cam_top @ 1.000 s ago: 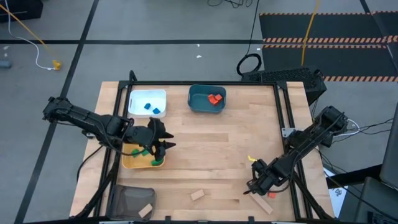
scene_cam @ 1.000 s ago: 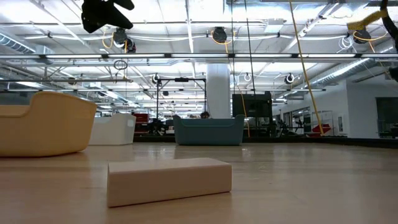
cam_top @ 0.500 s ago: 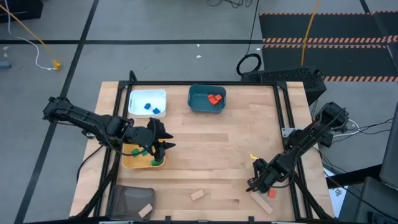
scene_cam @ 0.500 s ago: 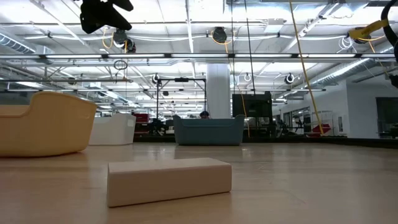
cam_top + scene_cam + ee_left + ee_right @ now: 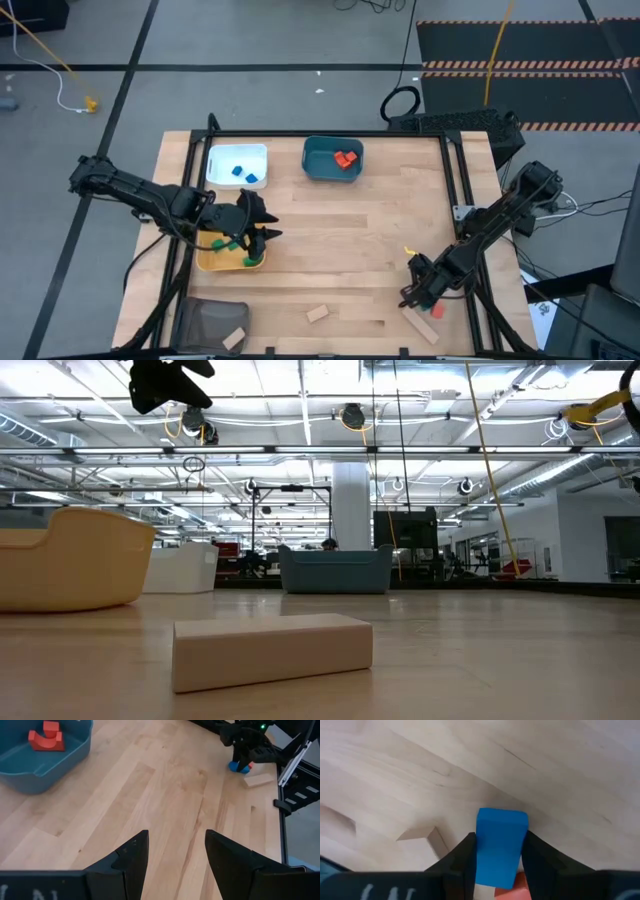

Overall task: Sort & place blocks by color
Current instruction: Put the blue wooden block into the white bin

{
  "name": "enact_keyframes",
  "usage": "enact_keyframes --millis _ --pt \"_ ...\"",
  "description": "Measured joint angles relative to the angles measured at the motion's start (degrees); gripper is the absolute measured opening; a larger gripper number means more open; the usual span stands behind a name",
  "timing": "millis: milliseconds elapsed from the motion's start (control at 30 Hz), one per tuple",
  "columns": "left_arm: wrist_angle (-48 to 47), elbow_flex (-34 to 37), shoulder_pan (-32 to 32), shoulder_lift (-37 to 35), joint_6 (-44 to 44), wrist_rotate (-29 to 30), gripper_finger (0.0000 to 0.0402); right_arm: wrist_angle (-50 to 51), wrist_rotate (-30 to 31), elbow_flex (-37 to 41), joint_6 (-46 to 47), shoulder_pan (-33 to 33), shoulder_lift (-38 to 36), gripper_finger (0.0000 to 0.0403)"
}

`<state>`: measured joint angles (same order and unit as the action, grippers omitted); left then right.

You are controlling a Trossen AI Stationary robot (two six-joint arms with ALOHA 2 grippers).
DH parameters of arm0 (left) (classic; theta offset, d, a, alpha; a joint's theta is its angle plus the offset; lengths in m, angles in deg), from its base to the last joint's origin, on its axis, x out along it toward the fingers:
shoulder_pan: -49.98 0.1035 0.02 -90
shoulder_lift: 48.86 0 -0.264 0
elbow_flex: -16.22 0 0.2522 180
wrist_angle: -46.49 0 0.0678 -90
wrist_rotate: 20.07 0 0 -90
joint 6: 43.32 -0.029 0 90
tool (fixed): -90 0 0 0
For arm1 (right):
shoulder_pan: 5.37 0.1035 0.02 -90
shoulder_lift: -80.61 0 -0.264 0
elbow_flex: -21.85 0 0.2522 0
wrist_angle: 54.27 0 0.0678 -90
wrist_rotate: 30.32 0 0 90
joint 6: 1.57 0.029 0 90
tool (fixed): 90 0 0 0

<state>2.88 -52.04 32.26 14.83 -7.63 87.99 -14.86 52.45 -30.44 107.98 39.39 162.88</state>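
Plainly, no legible writing shows.

No word, number, label or brand can be read on anything in these views; pale marks at the lower edge of both wrist views are cut off and too partial to make out.

Two blue blocks lie in the white tray, one more at the right gripper. Two red blocks fill the teal tray. Three tan blocks show. Four containers.
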Motion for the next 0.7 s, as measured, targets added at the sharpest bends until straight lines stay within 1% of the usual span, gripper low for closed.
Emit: enact_keyframes --millis 67,133,233,367,433,533,700 --pt "0.1 0.0 0.0 0.0 -0.6 0.0 0.0195 -0.1 4.0 0.1 -0.7 0.0 -2.1 0.0108" --pt "0.8 0.0 0.0 0.0 -1.8 0.0 0.0195 -1.5 11.6 0.1 -2.3 -0.6 -4.0 0.0108" --pt "4.6 0.0 0.0 0.4 -4.6 0.0 0.0195 -2.2 21.1 0.1 -6.0 -1.7 -6.7 0.0108" --pt "10.8 0.0 0.0 0.7 -9.2 0.0 0.0195 -6.2 28.2 0.1 -15.4 -4.0 -8.2 0.0108" --pt "13.9 0.0 0.0 1.4 -11.1 0.0 0.0195 -9.5 32.7 0.1 -22.2 -5.6 -8.4 0.0108" --pt "18.2 0.0 0.0 3.0 -11.9 0.0 0.0195 -16.4 37.7 0.1 -35.5 -8.2 -8.4 0.0108" --pt "24.6 0.0 0.1 8.7 -12.1 0.0 0.0195 -32.4 47.9 0.0 -63.3 -12.5 -8.4 0.0108"
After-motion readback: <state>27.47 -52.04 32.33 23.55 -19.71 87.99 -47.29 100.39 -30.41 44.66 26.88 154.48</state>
